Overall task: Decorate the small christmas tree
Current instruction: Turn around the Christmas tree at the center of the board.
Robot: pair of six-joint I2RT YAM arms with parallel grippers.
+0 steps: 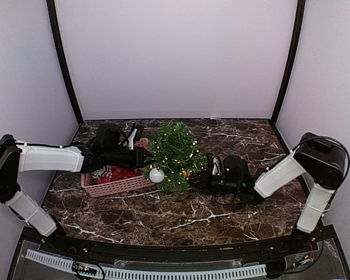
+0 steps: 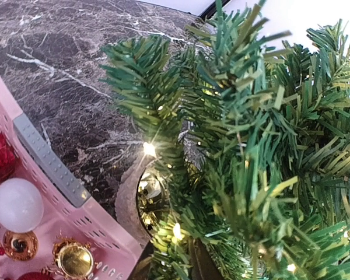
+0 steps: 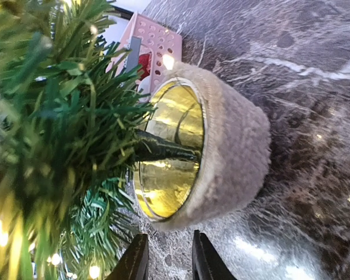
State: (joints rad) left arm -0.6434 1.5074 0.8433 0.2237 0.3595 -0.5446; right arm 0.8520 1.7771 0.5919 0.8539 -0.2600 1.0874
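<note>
Marble table (image 1: 163, 216), tree (image 1: 174, 151) lit, 1 bauble (image 1: 157, 175) hung: decorating seemingly midway; left gripper (image 1: 143, 156) grip untellable, right gripper (image 3: 165, 242) narrowly parted, empty; next likely needs another ornament from basket (image 1: 119, 186).

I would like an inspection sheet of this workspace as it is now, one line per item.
Surface: dark veined marble table.
Job's things: small christmas tree standing in tan pot, lights on; white ball at its lower branches.
Clutter: pink basket left of tree, holding red, gold and white ornaments.
Tools: left tool against tree's left side, jaws hidden; right tool low beside pot, jaws slightly apart, holding nothing.
Cables: thin black cable along left arm.
Surroundings: pale walls, black frame posts.
</note>
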